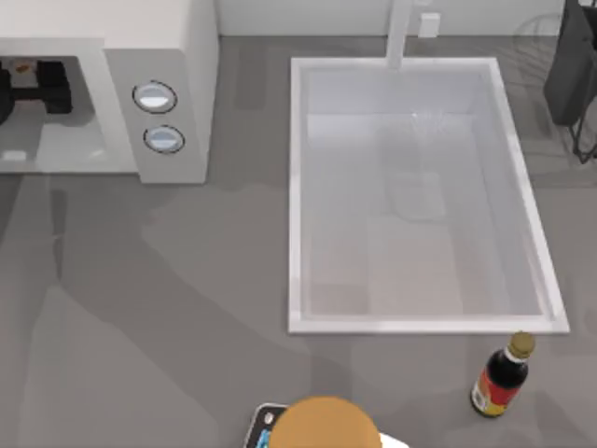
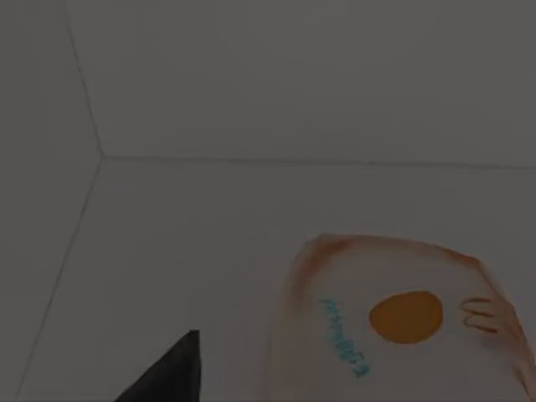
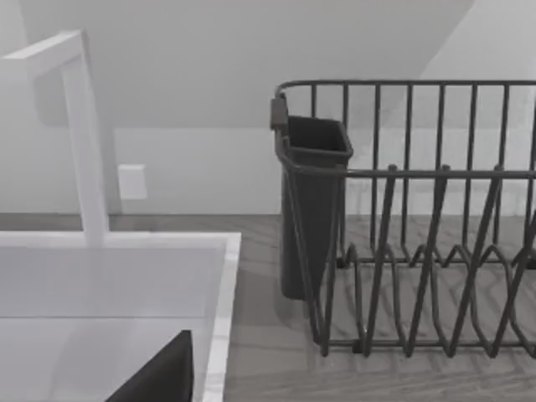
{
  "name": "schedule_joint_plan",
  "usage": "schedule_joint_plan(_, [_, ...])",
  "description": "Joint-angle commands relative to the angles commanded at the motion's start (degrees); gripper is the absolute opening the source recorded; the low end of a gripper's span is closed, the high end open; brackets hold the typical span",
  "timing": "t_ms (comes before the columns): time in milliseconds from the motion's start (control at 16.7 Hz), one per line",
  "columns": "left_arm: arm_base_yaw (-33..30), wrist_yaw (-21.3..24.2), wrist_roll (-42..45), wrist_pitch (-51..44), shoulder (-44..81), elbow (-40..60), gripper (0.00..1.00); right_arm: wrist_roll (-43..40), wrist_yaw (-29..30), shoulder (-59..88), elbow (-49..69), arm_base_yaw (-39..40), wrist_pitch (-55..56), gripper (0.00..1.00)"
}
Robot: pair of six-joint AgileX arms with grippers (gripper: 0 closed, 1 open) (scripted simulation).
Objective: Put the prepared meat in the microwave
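The prepared meat [image 2: 402,316] appears to rest on the cavity floor, just beside the left tool [image 1: 33,86], which reaches inside the microwave [image 1: 173,56]. I cannot tell whether that tool is open or grips anything. The step looks nearly done. A good exit would be straight and level through the opening, without nudging the meat or the walls. The right arm [image 1: 571,75] is parked near the sink [image 1: 297,187].

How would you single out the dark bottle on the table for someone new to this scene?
Find the white sink basin in the top view, then go to its near right corner. Just past the rim stands the bottle: dark, gold-capped, red-and-yellow label, narrower than the tan-orange disc to its left.
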Motion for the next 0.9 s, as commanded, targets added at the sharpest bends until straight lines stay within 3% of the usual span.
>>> schedule_joint_plan(300, [1.68, 1.39, 0.53, 5.03, -5.68, -9.11, 1.0, 0.0, 0.0, 0.0, 0.0, 0.0, 0.0, 1.0])
schedule_joint_plan(720, [5.86, 4.96, 2.36, 17.14, -20.57, -39.79, 1.0, 0.0, 0.0, 0.0, 0.0, 0.0, 0.0, 1.0])
schedule_joint_plan(900, [7.25, 6.29, 2.9, 21.28, -25.38, -48.02, 1.0, 0.0, 0.0, 0.0, 0.0, 0.0, 0.0, 1.0])
